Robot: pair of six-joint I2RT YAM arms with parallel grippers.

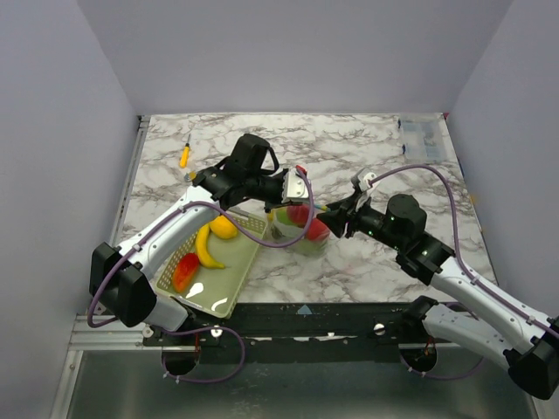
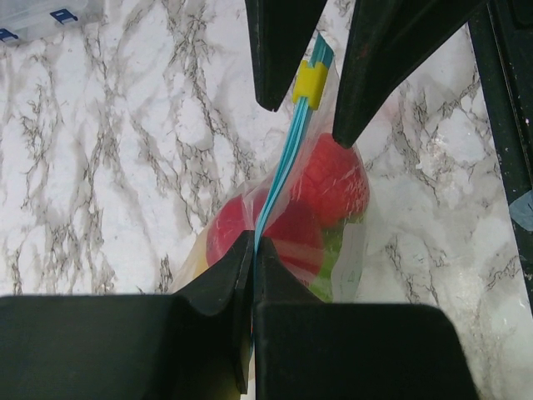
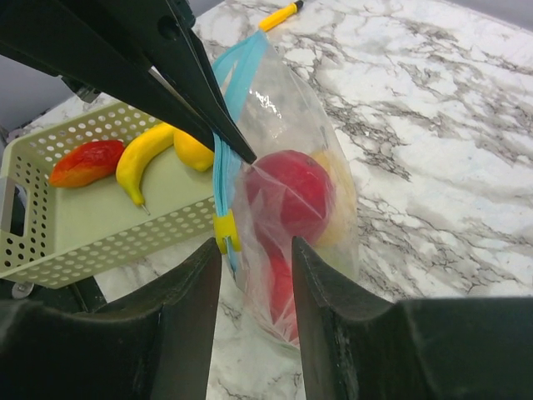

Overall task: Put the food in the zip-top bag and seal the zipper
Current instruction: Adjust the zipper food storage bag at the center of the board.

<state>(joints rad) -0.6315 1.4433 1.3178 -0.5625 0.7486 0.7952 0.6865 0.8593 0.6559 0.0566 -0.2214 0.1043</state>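
The clear zip-top bag (image 1: pixel 297 234) stands upright on the marble table, with red food (image 3: pixel 287 192) and some yellow and green pieces inside. My left gripper (image 2: pixel 253 242) is shut on the light-blue zipper (image 2: pixel 287 158) at the bag's top edge; seen from above, the left gripper (image 1: pixel 301 196) is over the bag. My right gripper (image 3: pixel 256 250) is open, its jaws standing either side of the bag's end by the yellow slider (image 3: pixel 225 232), without closing on it. More food lies in the basket: a banana (image 3: pixel 146 158), a lemon (image 3: pixel 193 150) and a red-orange piece (image 3: pixel 87 162).
The pale green mesh basket (image 1: pixel 229 288) sits left of the bag near the table's front edge. A small orange and yellow item (image 1: pixel 184 157) lies at the back left. A clear box (image 1: pixel 424 135) rests at the back right corner.
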